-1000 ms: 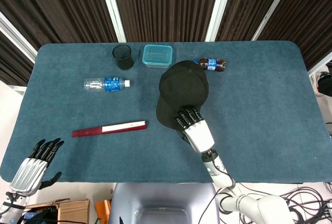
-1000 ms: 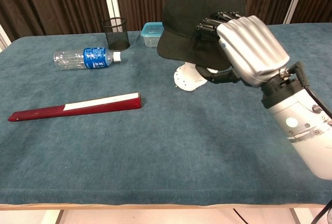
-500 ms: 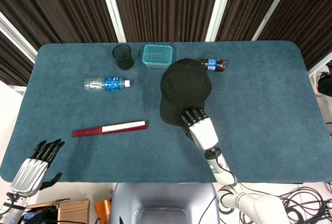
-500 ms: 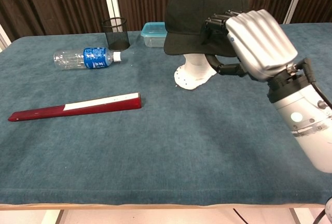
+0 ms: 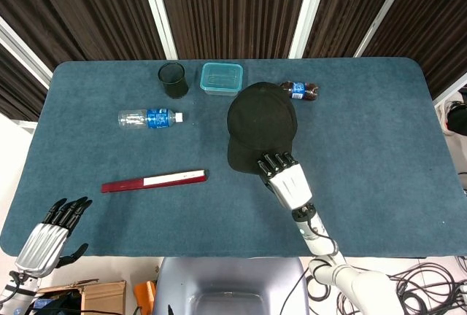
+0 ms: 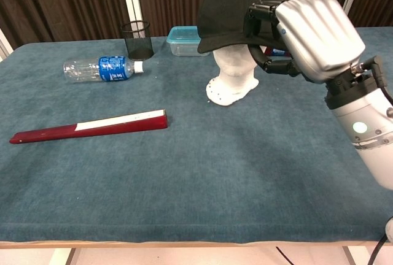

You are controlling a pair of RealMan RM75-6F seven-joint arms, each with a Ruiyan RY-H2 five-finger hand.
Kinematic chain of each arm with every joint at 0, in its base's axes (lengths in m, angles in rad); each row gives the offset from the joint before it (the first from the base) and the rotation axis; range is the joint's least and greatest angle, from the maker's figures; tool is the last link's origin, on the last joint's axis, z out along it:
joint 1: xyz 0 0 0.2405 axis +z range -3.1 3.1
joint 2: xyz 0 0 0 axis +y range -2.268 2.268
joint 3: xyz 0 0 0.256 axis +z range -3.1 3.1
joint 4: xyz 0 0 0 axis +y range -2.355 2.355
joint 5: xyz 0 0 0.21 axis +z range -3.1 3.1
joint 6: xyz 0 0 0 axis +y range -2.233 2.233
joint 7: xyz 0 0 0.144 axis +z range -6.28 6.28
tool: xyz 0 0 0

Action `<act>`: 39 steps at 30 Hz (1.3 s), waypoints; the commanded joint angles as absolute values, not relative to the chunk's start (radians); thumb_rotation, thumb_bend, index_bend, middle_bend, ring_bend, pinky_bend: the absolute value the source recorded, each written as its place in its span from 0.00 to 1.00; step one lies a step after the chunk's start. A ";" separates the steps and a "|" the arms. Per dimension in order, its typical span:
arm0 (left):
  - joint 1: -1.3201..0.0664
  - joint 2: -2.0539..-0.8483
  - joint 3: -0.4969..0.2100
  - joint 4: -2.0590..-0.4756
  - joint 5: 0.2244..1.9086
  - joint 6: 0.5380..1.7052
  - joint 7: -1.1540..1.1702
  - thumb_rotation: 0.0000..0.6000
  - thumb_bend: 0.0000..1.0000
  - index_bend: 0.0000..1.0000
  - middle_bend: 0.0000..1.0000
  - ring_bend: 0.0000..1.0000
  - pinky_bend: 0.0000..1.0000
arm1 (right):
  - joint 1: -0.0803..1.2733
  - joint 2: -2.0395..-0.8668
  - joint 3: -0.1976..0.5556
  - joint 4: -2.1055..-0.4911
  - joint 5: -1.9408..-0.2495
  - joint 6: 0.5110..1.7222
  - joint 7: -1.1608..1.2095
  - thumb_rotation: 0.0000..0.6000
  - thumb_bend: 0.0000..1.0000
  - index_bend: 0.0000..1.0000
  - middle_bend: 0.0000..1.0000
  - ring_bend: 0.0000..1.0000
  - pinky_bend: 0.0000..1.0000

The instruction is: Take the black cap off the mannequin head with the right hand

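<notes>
Cap: black cap sits on the mannequin head, mid tabletop.
Right robot hand: pinching the brim, for lifting.
Left robot hand: empty, fingers spread, near-left.

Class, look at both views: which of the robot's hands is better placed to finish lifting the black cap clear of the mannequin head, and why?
The right hand: it already grips the black cap's brim above the white mannequin head. The left hand hangs open off the table's near left corner, far from the cap.
</notes>
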State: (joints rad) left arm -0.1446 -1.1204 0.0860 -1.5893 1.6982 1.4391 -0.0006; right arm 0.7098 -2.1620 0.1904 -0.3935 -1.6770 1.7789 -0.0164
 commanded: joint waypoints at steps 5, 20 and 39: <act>-0.145 -1.120 0.087 -1.588 1.701 1.440 -0.006 1.00 0.30 0.00 0.08 0.12 0.10 | 0.740 -2.174 0.174 -0.320 -1.683 1.834 -0.013 1.00 0.47 1.00 0.83 0.70 0.80; -0.138 -1.116 0.089 -1.580 1.712 1.466 -0.029 1.00 0.30 0.00 0.09 0.12 0.10 | 0.859 -2.119 0.169 -0.244 -1.667 1.886 -0.107 1.00 0.47 1.00 0.84 0.72 0.82; -0.137 -1.116 0.087 -1.579 1.709 1.464 -0.031 1.00 0.30 0.00 0.09 0.13 0.10 | 0.979 -1.981 0.169 -0.266 -1.636 1.833 -0.254 1.00 0.47 1.00 0.85 0.72 0.82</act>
State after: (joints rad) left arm -0.1372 -1.1157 0.0875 -1.5789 1.7093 1.4645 -0.0315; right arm 0.9719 -1.9882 0.1709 -0.2674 -1.6380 1.8397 -0.2462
